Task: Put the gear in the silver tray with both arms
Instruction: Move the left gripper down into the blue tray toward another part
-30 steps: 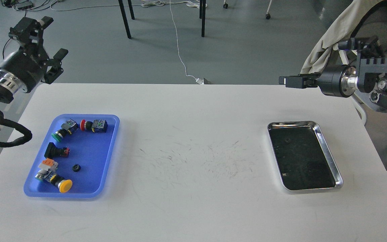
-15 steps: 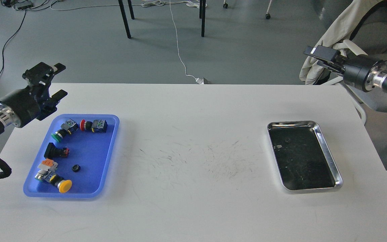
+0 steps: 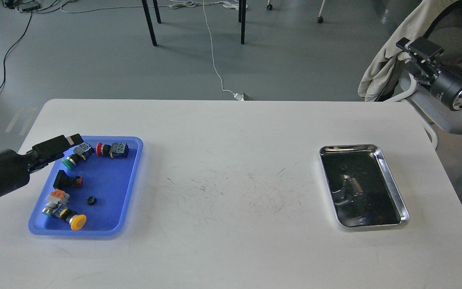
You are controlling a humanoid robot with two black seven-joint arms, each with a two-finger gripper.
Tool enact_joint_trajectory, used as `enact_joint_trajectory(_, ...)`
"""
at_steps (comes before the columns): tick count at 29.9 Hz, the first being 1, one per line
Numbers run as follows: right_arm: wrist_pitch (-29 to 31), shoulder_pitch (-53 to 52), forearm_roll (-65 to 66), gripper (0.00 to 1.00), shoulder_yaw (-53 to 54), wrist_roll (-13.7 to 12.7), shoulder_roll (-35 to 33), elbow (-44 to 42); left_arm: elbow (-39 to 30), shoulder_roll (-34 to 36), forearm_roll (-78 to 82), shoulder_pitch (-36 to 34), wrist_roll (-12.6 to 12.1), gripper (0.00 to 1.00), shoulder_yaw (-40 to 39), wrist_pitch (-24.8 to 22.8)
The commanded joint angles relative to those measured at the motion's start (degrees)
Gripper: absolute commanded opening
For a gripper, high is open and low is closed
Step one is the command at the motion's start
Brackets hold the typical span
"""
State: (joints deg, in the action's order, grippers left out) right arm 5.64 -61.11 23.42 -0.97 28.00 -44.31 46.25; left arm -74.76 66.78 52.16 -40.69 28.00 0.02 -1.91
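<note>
Our left end effector [image 3: 68, 141] hovers at the upper left corner of the blue plastic tray [image 3: 112, 208], seen nearly edge-on, so we cannot tell whether its fingers are apart or together; it holds nothing we can see.

Nearest us in that tray lies a yellow-capped push button [image 3: 72, 220]. Just beyond it, toward the tray's middle, sits the small black ring-shaped gear [image 3: 91, 200], alone on bare blue floor. Further back in the tray are a black switch body [image 3: 67, 180], then a green-capped button [image 3: 72, 159] and a red-capped button [image 3: 111, 149] along its far edge.

Well to the right of the blue tray, across the scratched white tabletop [image 3: 231, 192], the shallow shiny silver tray [image 3: 403, 202] lies empty, showing only a reflection.

Farthest off, beyond the silver tray's side of the tabletop entirely, our right end effector [image 3: 418, 48] hangs above the floor, its state also unclear.

We judge the reach is in hand. To do it well, we should come down over the gear from above with fingers parted, clear of the switch body and yellow button.
</note>
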Motion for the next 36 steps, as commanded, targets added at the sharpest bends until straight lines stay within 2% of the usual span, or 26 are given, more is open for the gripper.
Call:
enact_joint_trajectory(1, -1.5, 1.5, -1.5, 0.84, 0.0, 0.0, 0.1, 0.7, -2.8, 0.6, 4.0, 1.4, 0.0, 0.98, 1.0, 3.5)
enact_joint_trajectory(6, -2.1, 2.0, -1.5, 0.84, 0.4, 0.0, 0.0, 1.0, -3.2, 0.8, 14.6, 3.8, 0.0, 0.97, 1.8, 7.9)
enact_joint_trajectory(12, -2.1, 2.0, -1.5, 0.84, 0.8, 0.0, 0.1, 1.1, -4.2, 0.4, 19.6, 3.7, 0.0, 0.97, 1.6, 9.2)
enact_joint_trajectory(18, -2.1, 2.0, -1.5, 0.84, 0.8, 0.0, 0.2, 1.1, -5.0, 1.4, 20.0, 3.2, 0.0, 0.97, 1.2, 8.3)
enact_joint_trajectory(24, -2.1, 2.0, -1.5, 0.84, 1.3, 0.0, 0.3, 1.0, -3.6, 0.6, 28.6, 1.1, 0.0, 0.98, 1.5, 7.8)
enact_joint_trajectory(32, -2.2, 2.0, -1.4, 0.84, 1.3, 0.0, 0.3, 1.0, -2.1, 0.0, 43.5, -2.9, 0.0, 0.98, 1.3, 3.4)
enact_joint_trajectory(36, -2.5, 2.0, -1.4, 0.84, 1.3, 0.0, 0.3, 1.0, -0.5, -3.8, 47.8, -4.3, 0.0, 0.98, 1.7, 3.1)
